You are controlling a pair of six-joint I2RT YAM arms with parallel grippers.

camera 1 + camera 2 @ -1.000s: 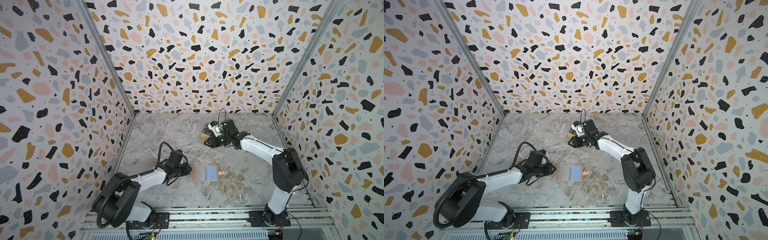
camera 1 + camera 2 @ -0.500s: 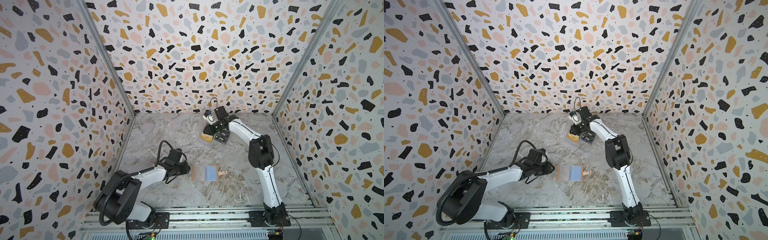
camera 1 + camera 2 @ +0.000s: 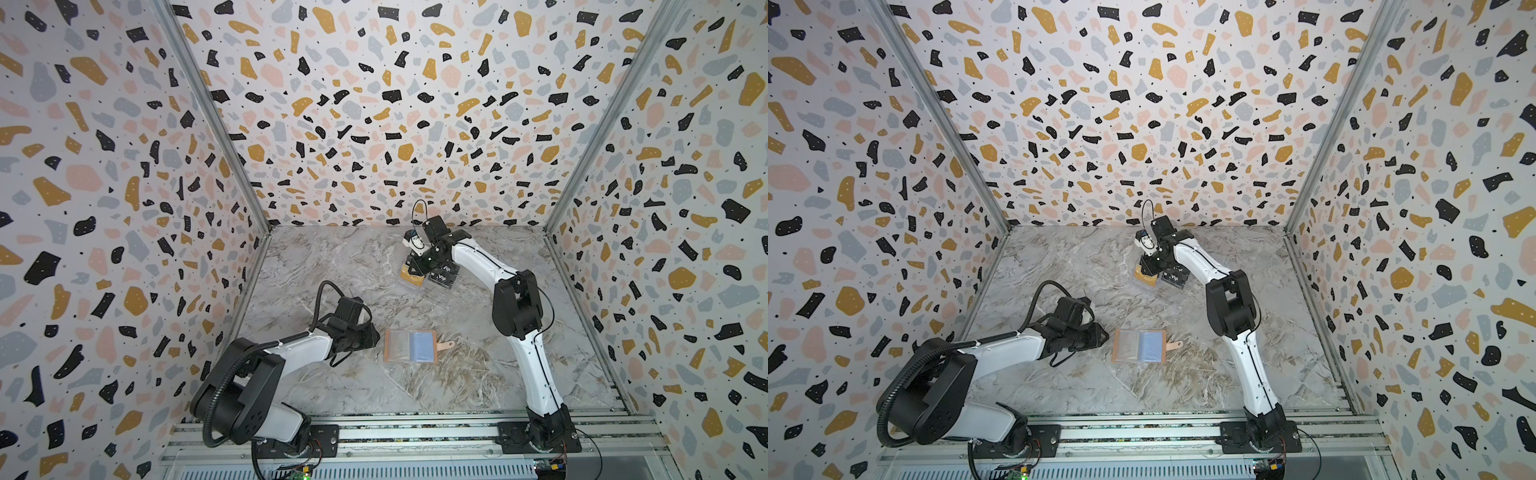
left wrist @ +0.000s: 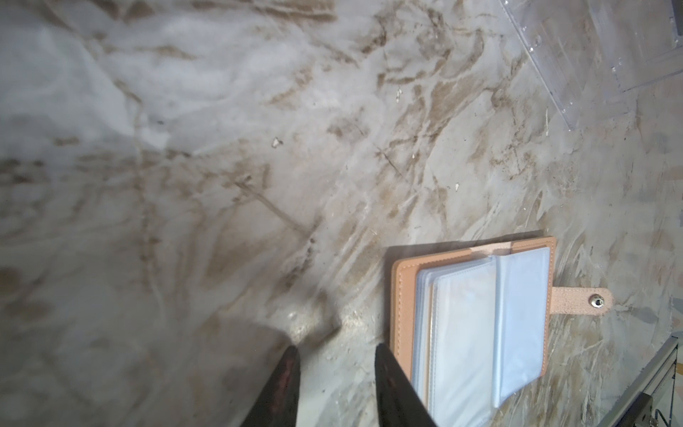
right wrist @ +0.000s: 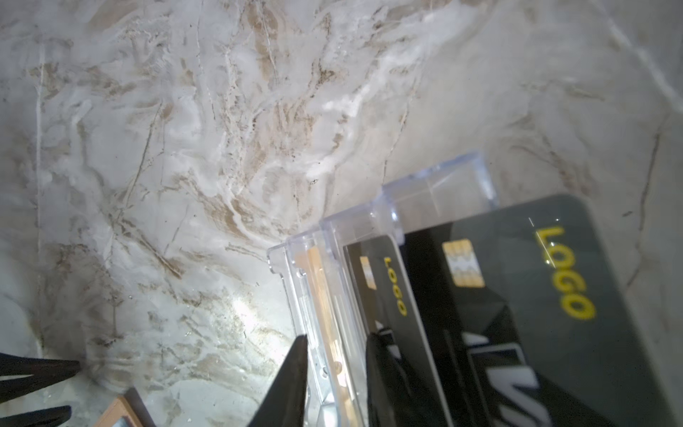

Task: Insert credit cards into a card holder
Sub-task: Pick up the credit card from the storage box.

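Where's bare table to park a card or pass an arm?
Free: back-left table between left wall and acrylic stand; front strip between card holder and rail. Crowded: right gripper at the stand's credit cards; left gripper beside the card holder.

Open marble floor [image 3: 353,270] between card holder [image 3: 410,346] and acrylic stand [image 3: 436,293]

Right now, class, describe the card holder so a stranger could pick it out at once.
On the marble table top, look at the middle, beside the left gripper. The card holder lies open there: a salmon-pink booklet with bluish clear sleeves and a snap tab, unlike the clear stand farther back.
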